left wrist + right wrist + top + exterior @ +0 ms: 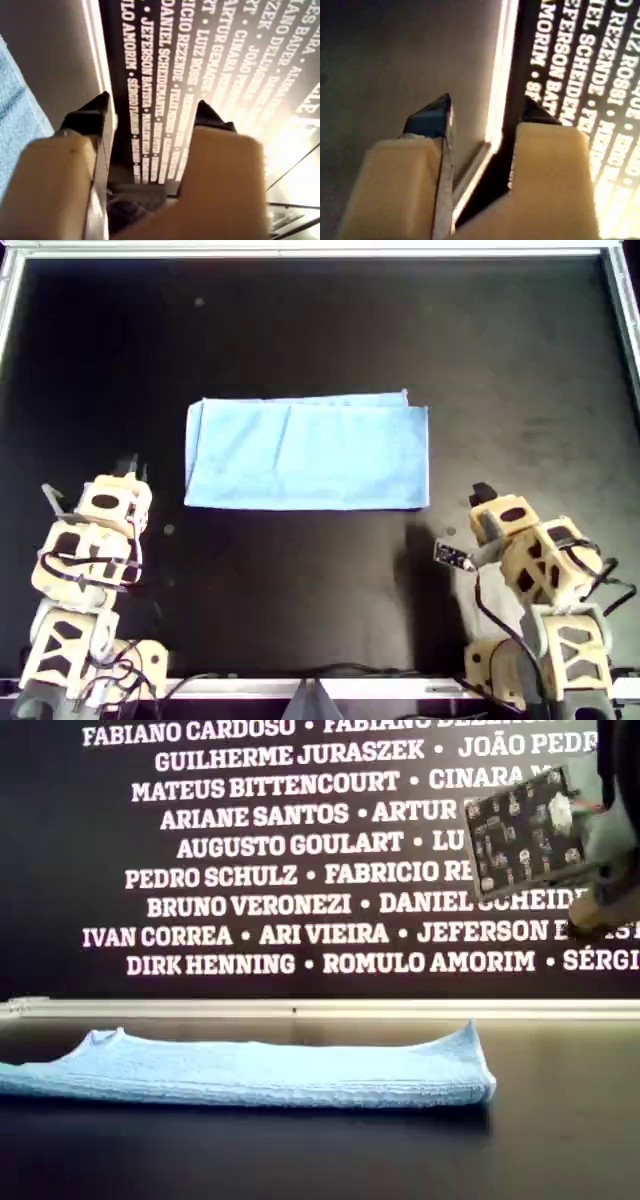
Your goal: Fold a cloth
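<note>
Overhead view shows the thin light-blue fabric cloth (307, 452) folded into a rectangle; further folds may remain. Both grippers gape empty.

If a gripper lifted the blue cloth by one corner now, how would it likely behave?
The cloth is thin fabric lying doubled over, so it would probably droop limply and the layers might fall open. It looks light. Pushed across the black table, it would likely bunch rather than slide whole.

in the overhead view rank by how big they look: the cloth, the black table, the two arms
1. Black table: fills nearly the whole view.
2. Cloth: a light-blue rectangle.
3. The arm at the view's left and the arm at the view's right: look about alike, so I won't rank them.
</note>
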Robot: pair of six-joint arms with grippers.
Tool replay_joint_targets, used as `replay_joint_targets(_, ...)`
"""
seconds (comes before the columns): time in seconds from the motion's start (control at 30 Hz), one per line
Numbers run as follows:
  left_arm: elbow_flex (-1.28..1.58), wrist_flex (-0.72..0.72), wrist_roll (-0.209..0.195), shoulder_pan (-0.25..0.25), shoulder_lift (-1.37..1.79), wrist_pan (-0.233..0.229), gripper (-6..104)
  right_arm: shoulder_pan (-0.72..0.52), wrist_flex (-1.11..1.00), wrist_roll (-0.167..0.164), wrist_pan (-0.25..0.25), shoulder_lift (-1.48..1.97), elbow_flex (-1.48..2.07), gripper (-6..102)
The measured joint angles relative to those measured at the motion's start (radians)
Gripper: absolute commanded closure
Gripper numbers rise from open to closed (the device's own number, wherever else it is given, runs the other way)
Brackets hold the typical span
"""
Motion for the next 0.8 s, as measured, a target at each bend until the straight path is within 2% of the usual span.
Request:
replay_joint_targets(0.13, 0.0, 0.0, 0.0, 0.0, 0.0, 0.0, 39, 0.049, 0.0, -0.002, 0.0, -0.126, -0.012, 20)
replay_joint_targets(0.37, 0.0, 0.0, 0.0, 0.0, 0.0, 0.0, 39, 0.106, 0.0, -0.002, 0.0, -0.431, -0.101, 20)
replay_joint_targets(0.63, 0.0, 0.0, 0.0, 0.0, -0.121, 0.0, 39, 0.112, 0.0, -0.002, 0.002, -0.882, -0.403, 19)
replay_joint_targets(0.8, 0.0, 0.0, 0.0, 0.0, -0.206, 0.0, 39, 0.115, 0.0, 0.011, 0.002, -1.134, -0.583, 19)
